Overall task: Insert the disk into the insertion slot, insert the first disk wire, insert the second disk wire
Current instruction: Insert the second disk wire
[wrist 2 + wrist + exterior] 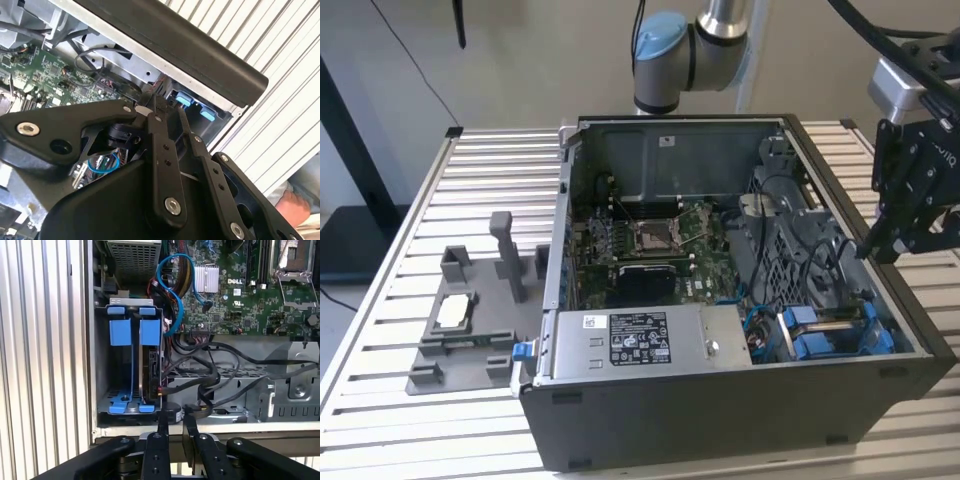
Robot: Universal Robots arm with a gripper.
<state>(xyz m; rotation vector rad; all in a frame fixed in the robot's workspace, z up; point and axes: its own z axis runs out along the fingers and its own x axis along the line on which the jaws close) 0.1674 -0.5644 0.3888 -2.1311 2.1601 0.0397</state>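
The disk [151, 365] sits on edge in the insertion slot [102, 390], the grey bay at the case corner, held by its blue carrier [149, 332]. A second blue carrier [120, 332] stands beside it. In the exterior view the blue carriers [820, 345] show at the case's near right corner. A black wire [185, 382] runs to the disk's end. Another black wire connector [196, 411] lies loose just beside my fingertips. My gripper [175, 422] hovers over the case rim by the bay, open by a narrow gap with nothing between the fingers. It also shows at the exterior view's right [873, 252] and in the second wrist view [168, 112].
The open dark case [740, 420] lies on a slatted table [410, 420], with the motherboard [650, 250] and the power supply [630, 340] inside. A grey fixture [470, 350] holding a small chip [453, 312] stands at the exterior view's left. A person's hand [295, 205] is near the table edge.
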